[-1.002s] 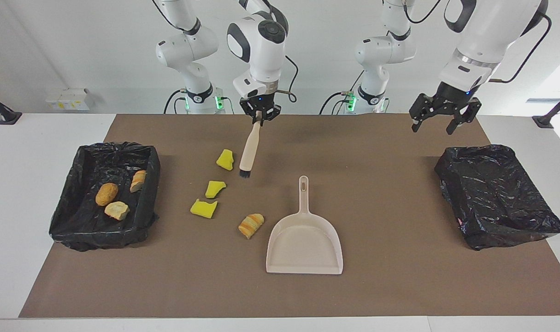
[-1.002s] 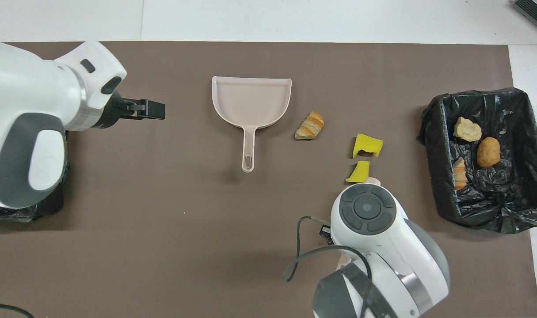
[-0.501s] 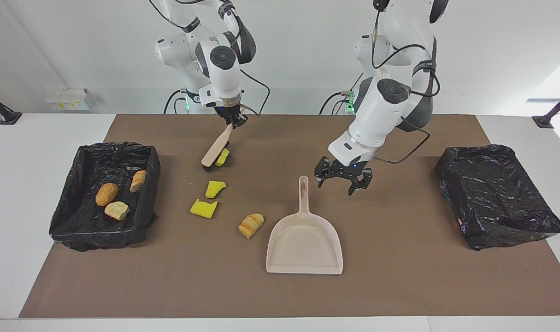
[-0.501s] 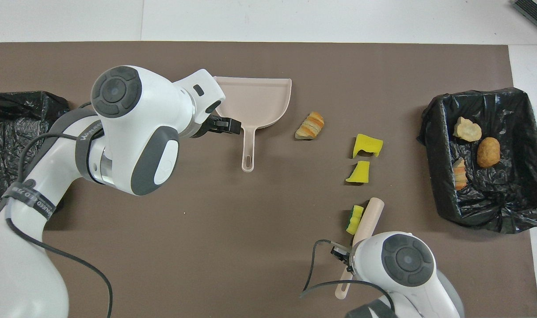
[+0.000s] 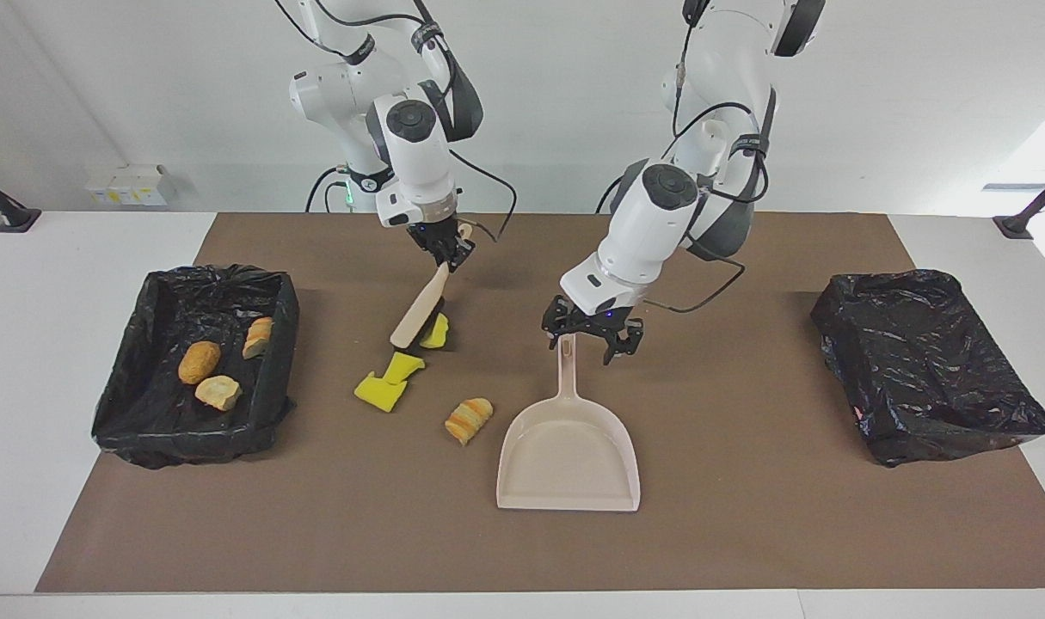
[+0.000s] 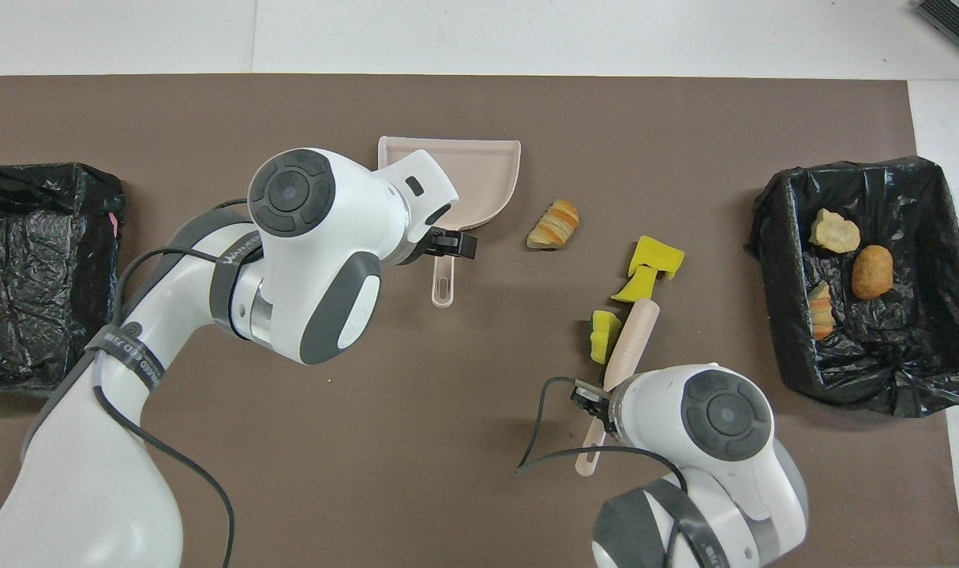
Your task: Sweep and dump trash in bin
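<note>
Two pincers: right pincer (image 5: 443,251) grips brush (image 5: 419,314) slanting beside yellow scraps (image 5: 389,381); left pincer (image 5: 588,337) open over dustpan (image 5: 568,447) handle; brown bench (image 5: 746,516).

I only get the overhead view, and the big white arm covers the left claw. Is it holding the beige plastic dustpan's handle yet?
Observer: No. In the facing view the left claw is open, low over the handle end of the beige plastic dustpan.
Operator: And the right claw? Its arm hides it too.
Observer: It is shut on the cream-handled brush.
Operator: Is the brush up in the air?
Observer: No. It slants down, and its dark bristle end is down at the brown mat, beside a bright yellow foam scrap.
</note>
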Action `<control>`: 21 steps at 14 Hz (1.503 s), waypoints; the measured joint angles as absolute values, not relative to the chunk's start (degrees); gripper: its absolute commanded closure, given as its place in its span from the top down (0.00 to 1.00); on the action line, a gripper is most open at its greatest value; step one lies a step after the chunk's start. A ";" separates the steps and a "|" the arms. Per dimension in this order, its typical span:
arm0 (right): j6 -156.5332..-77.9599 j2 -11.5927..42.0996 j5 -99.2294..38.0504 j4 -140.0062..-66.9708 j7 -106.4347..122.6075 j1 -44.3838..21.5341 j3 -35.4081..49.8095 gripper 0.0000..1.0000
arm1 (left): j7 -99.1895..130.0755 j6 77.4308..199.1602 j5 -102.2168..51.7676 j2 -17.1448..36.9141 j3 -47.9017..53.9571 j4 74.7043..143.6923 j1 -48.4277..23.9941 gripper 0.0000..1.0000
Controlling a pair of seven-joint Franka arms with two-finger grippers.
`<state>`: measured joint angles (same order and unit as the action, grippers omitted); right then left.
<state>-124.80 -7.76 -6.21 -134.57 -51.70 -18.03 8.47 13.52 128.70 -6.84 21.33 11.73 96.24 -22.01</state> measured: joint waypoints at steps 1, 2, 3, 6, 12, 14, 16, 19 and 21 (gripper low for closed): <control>-123.65 -6.49 -6.21 -132.31 -51.40 -17.92 8.47 0.00 | 13.60 128.68 -6.83 21.72 11.72 96.32 -22.35 1.00; -121.52 -5.82 -6.16 -130.37 -50.53 -17.69 8.46 0.00 | 13.60 128.66 -6.83 22.04 11.70 96.54 -22.40 1.00; -118.77 -5.60 -6.15 -128.60 -48.53 -17.11 8.40 0.00 | 13.60 128.65 -6.83 22.45 11.64 96.80 -22.40 1.00; -113.79 -5.78 -4.40 -125.09 -38.73 -12.36 8.20 0.00 | 13.69 128.69 -6.83 24.15 11.59 97.56 -22.57 1.00; -114.25 -5.60 5.83 -124.81 -23.18 -6.51 7.91 0.00 | 15.00 129.24 -4.74 25.67 11.51 97.65 -24.30 0.28; -116.10 -5.35 10.14 -124.82 -19.34 -5.78 7.94 0.00 | 15.00 129.06 -4.51 25.66 11.18 97.53 -24.30 0.00; -119.09 -4.54 13.69 -124.70 -13.14 -3.67 7.96 0.00 | 14.98 128.55 -4.10 25.60 10.71 97.21 -24.26 0.00; -120.51 -0.48 19.40 -122.02 -6.07 -0.44 7.88 0.00 | 12.13 128.35 1.37 25.30 10.38 96.53 -24.19 0.00; -121.61 3.30 22.75 -120.62 -5.38 -0.17 7.89 0.00 | 5.75 126.18 3.38 23.79 10.02 96.02 -23.48 0.00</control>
<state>-121.61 3.30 22.75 -120.62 -5.38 -0.17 7.89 5.75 126.18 3.38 23.79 10.02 96.02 -23.48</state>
